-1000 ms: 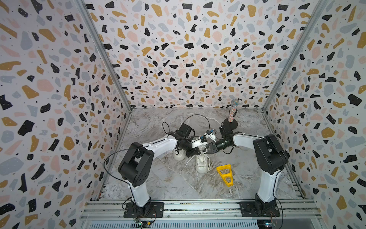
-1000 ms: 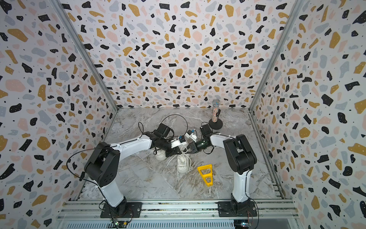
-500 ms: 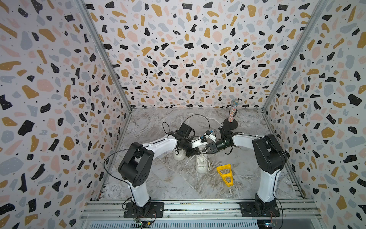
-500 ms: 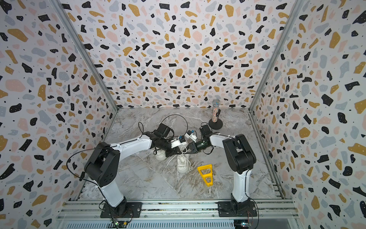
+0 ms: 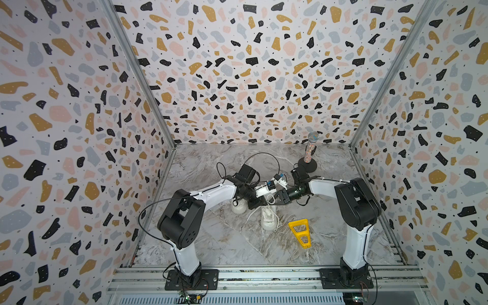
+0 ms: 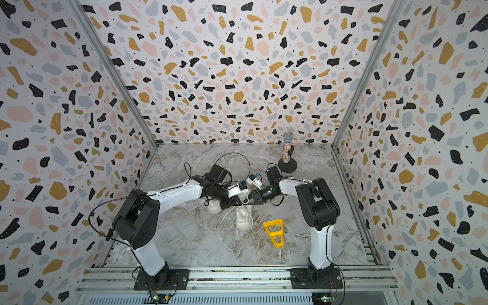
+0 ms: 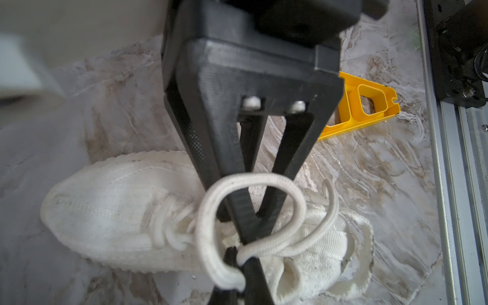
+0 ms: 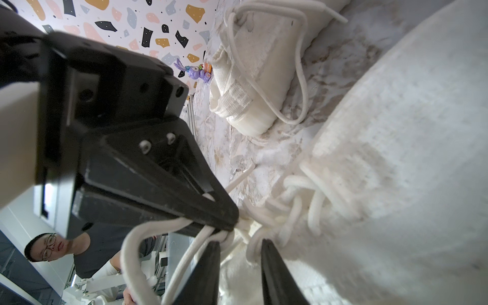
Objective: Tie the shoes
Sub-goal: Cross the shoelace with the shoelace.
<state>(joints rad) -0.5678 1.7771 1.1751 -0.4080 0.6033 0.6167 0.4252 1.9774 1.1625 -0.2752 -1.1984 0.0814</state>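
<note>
While your left gripper (image 7: 250, 236), jaws clamped, holds a lace loop (image 7: 207, 208) over the shoe (image 7: 105, 208), seemingly mid-bow, your right gripper (image 8: 239, 244), jaws apart, must close on it.

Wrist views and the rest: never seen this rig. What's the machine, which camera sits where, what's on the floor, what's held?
Two robot arms stand on a rail at the front of a walled cell; each ends in a two-finger gripper. The two wide pictures come from one stereo camera high up, looking down. The two close-ups come from cameras on the arms' wrists, looking along the fingers. On the marbled floor lie two white sneakers: the first sneaker beside a yellow plastic triangle, the second sneaker partly hidden under the left arm. A microphone on a round stand is at the back. The left gripper is shut on a loop of lace from the first sneaker. The right gripper is open right beside that pinch and grips nothing that I can see.
</note>
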